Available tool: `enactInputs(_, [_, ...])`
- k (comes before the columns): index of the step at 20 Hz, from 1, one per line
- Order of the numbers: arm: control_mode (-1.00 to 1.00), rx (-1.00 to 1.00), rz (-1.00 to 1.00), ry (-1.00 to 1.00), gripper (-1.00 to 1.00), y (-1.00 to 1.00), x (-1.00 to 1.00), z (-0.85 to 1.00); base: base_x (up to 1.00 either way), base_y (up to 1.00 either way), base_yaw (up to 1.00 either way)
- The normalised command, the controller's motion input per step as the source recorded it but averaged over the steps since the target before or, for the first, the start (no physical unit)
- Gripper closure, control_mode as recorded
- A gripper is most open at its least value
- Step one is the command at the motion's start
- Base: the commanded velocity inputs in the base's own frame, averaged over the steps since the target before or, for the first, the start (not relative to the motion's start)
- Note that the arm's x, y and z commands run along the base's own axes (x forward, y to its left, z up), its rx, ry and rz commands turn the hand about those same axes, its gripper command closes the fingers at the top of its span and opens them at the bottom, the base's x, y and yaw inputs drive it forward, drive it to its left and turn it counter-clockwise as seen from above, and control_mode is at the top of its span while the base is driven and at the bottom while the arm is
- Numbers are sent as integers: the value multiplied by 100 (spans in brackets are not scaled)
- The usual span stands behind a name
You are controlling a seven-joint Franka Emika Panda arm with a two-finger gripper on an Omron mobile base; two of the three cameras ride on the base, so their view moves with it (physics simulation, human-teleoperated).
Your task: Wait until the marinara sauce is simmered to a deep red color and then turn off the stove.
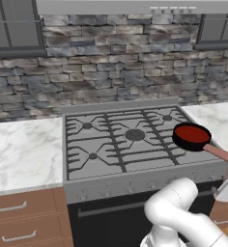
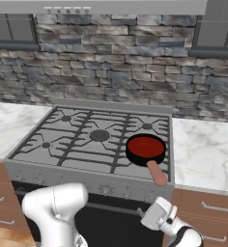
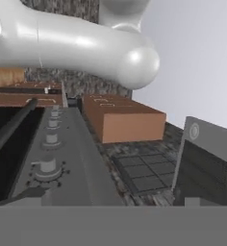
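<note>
1. Low at the stove's front right corner, the gripper (image 2: 157, 215) hung below the counter edge, in front of the wooden drawers; whether its fingers were open or closed could not be told from any view.
2. Seen from the hand camera, the stove's row of knobs (image 3: 47, 166) ran close by along the grey front panel, with the dark oven door handle (image 3: 12, 126) beside them.
3. Marinara sauce (image 1: 190, 133) lay as a smooth red disc inside a small black skillet (image 2: 145, 150); the skillet sat on the stove's front right burner, its reddish handle (image 2: 157, 173) pointing out toward the stove's front edge.
4. The stove (image 1: 117, 140) stood between two white marble counters (image 1: 24, 152), under a stone backsplash (image 1: 111, 62); its other four burners carried nothing.
5. The white arm (image 1: 176, 210) bent in front of the oven door (image 1: 106, 224), well below the skillet.
</note>
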Motion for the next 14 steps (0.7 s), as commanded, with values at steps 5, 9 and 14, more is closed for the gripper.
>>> enactInputs(5, [-100, 0, -7, 0, -100, 0, 0, 0, 0, 0, 0])
enactInputs(9, [-100, -1, -44, 0, -100, -1, 0, -1, 0, 0, 0])
enactInputs(14, [-100, 0, -52, 0, -100, -14, -2, 0, 0, 0, 0])
